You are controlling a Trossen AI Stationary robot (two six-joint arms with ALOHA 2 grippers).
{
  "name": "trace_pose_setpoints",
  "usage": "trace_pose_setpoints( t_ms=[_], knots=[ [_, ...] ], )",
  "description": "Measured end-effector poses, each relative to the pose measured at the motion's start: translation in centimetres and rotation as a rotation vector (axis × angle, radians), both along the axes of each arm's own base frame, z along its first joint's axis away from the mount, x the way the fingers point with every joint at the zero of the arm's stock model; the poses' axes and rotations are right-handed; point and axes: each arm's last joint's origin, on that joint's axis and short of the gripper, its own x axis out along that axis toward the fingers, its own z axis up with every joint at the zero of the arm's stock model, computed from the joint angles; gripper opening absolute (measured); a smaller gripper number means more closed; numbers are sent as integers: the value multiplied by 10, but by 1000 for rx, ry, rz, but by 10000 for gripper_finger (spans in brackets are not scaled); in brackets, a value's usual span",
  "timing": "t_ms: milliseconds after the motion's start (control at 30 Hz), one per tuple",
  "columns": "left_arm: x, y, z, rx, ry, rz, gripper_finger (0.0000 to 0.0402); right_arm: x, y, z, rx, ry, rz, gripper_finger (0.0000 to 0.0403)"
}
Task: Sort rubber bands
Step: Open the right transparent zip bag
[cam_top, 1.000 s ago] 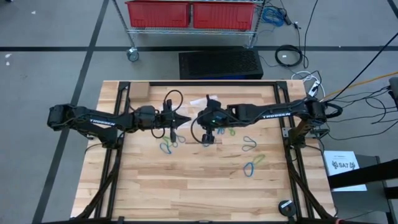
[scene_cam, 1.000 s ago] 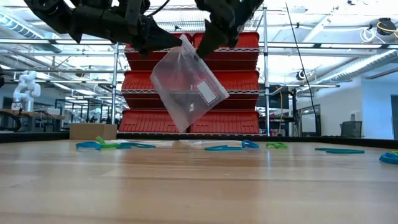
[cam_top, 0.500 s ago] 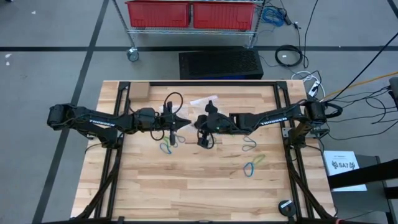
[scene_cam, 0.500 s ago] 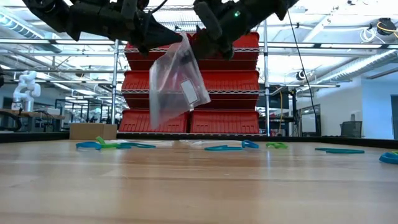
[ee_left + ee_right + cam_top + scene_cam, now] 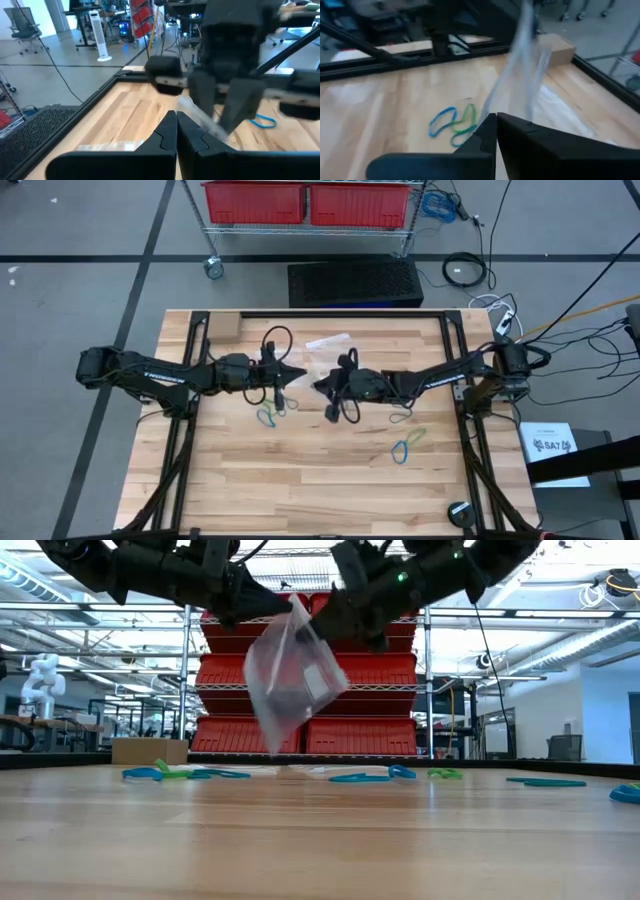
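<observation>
Two arms [image 5: 150,373]; one held clear bag [image 5: 290,675]; one spare bag [image 5: 328,340].

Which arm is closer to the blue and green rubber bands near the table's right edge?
Right. The right arm passes just behind the rubber bands; the left arm lies far across.

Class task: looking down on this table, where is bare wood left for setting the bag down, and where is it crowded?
Free: the near half of the table, below the blue and green rubber bands. Crowded: the middle, where the left end effector and right end effector hold the clear bag aloft, over more bands.
</observation>
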Motion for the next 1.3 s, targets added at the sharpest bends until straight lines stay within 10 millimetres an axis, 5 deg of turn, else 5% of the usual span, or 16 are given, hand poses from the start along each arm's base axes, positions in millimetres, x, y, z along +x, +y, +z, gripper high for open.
trace_pose_setpoints(
  t_ms=[433,600,967,1300],
  knots=[
    [0,0,1,0,-16,0,0,2,-4,7,53,-85,13,188],
    [1,-3,3,0,-29,-13,0,2,-4,5,55,-65,14,221],
    [1,-8,6,-2,-65,-32,0,2,-2,13,87,-111,101,179],
    [1,-13,8,-15,-92,-45,0,2,-6,15,67,-142,54,19]
  ],
)
